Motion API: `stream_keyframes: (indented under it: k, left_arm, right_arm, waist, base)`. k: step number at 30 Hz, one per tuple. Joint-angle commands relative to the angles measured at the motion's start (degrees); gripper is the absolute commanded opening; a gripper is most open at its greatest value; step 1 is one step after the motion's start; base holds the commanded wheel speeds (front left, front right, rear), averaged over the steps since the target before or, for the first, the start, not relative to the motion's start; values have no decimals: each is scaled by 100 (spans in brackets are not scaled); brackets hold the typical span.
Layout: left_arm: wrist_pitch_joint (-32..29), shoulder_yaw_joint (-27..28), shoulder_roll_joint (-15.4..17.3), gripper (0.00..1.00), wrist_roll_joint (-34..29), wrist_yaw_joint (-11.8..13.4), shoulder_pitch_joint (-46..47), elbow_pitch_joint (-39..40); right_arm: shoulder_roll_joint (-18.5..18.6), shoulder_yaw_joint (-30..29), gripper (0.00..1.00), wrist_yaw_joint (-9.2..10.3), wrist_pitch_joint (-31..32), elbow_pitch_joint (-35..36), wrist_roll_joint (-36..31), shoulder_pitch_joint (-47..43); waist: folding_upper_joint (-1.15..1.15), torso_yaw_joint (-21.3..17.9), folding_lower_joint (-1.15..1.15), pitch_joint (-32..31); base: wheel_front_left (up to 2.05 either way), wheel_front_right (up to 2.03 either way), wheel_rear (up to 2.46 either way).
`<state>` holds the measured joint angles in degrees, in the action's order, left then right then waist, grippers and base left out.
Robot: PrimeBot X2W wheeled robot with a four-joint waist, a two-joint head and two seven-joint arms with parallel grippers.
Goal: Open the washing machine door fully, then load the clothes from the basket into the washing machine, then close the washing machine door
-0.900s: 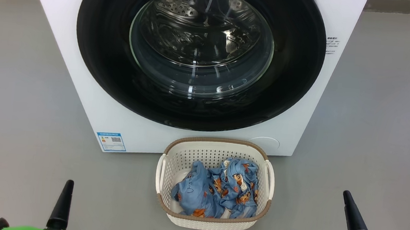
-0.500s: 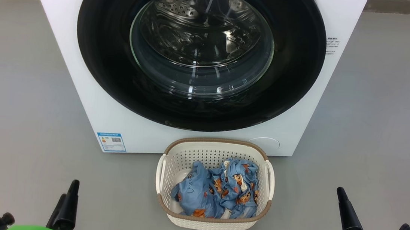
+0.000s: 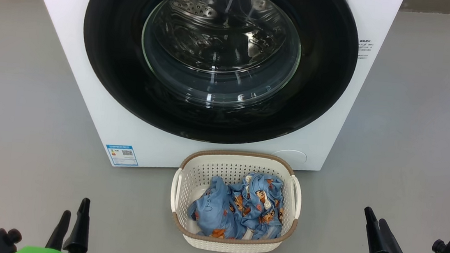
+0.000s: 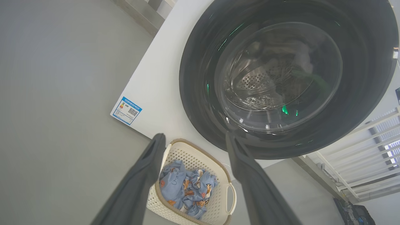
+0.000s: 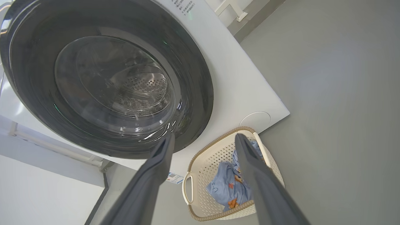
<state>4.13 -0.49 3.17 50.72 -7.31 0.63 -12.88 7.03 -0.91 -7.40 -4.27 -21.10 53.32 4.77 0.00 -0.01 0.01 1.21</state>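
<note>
Left gripper (image 3: 75,211): fingers (image 4: 142,175) spread wide, empty, touching nothing; low at the left over the floor (image 3: 23,123).
Right gripper (image 3: 375,215): fingers (image 5: 261,178) spread wide, empty, touching nothing; low at the right.
Basket (image 3: 224,172): on the floor between the grippers, just before the washer (image 3: 73,25). It holds the clothes (image 3: 242,206), a crumpled blue heap.
Door (image 3: 106,69): shut against the washer front; steel drum visible through the glass.

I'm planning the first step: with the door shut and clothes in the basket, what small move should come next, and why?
Probably lift the right end effector toward the rim of the washing machine door to seek a hold. The door is closed, the clothes lie in the basket, and both it and the left end effector stand open, empty.
</note>
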Motion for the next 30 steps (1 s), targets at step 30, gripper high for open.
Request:
stream_keyframes:
  k: [30]
  left_arm:
    - [580, -14, 247, 100, -2183, -13, 270, 351]
  right_arm:
    - [250, 211, 100, -7, -569, -75, -1982, 470]
  waist:
    - [0, -61, -1, 51]
  base:
    - [0, 0, 0]
